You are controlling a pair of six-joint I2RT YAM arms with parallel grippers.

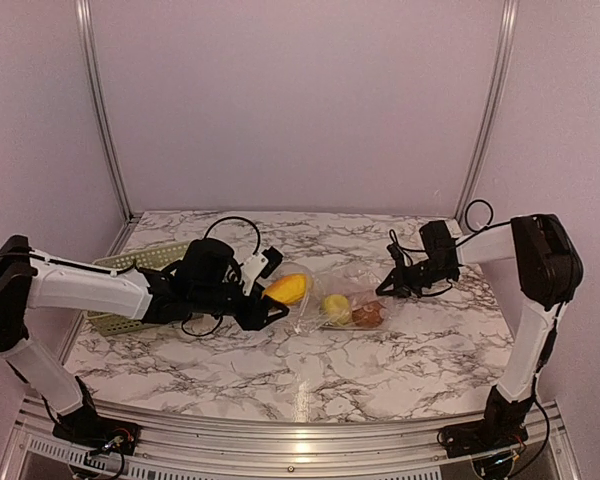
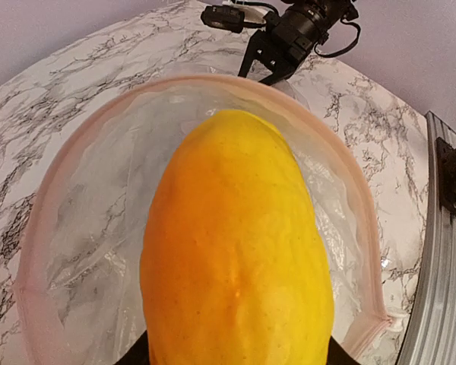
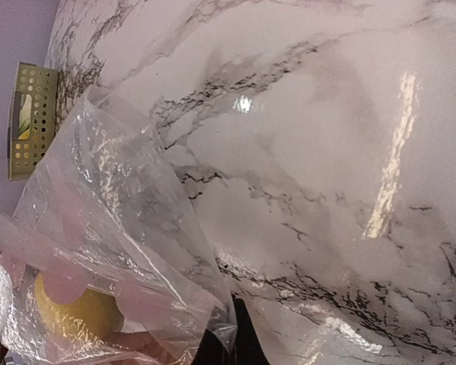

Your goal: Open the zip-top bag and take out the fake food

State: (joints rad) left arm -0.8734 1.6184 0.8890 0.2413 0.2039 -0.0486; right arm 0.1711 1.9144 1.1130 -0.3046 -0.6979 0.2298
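Observation:
The clear zip-top bag point(image 1: 345, 300) lies on the marble table's middle, its mouth open toward the left. My left gripper point(image 1: 270, 300) is shut on a yellow-orange toy fruit point(image 1: 287, 289) just outside the mouth. In the left wrist view that fruit point(image 2: 239, 251) fills the frame, with the bag's open pink zip rim point(image 2: 38, 228) arching behind it. A yellow piece point(image 1: 336, 307) and a brown piece point(image 1: 368, 315) remain inside. My right gripper point(image 1: 390, 285) is shut on the bag's far corner; the right wrist view shows the bag's film point(image 3: 121, 251) pinched between the fingers point(image 3: 239, 342).
A pale green basket point(image 1: 120, 275) stands at the left behind my left arm, also seen in the right wrist view point(image 3: 32, 118). A metal rail point(image 2: 441, 304) runs along the table's near edge. Cables loop over both wrists.

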